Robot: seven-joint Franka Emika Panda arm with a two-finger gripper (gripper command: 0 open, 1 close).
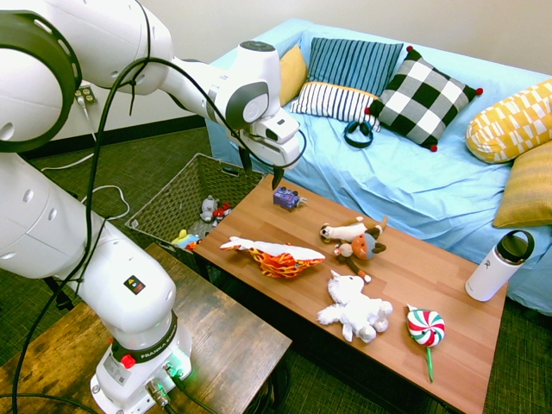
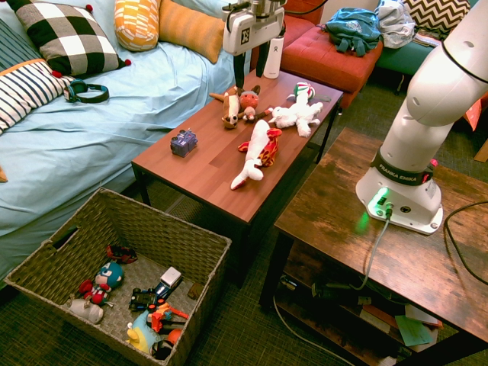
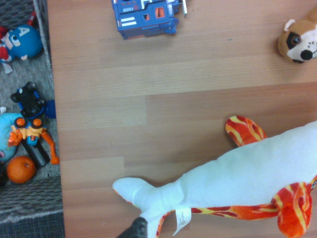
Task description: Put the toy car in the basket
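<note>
The toy car (image 1: 287,198) (image 2: 184,142) (image 3: 146,17) is a small boxy purple-blue piece. It stands on the reddish wooden table (image 1: 414,267) near the sofa-side edge, at the end closest to the basket. The basket (image 1: 164,203) (image 2: 207,284) (image 3: 34,196) is a large woven one on the floor just off that table end, with several small toys inside. My gripper (image 1: 260,171) (image 2: 252,72) hangs open in the air above the table, with nothing between its fingers. It is apart from the car.
An orange-and-white fish plush (image 1: 274,255) (image 2: 258,152) (image 3: 237,183) lies mid-table. Beyond it lie a brown dog plush (image 1: 355,241), a white plush (image 1: 354,309) and a lollipop toy (image 1: 425,328). A white bottle (image 1: 500,265) stands at the far end. A blue-covered sofa (image 1: 414,172) runs along the table.
</note>
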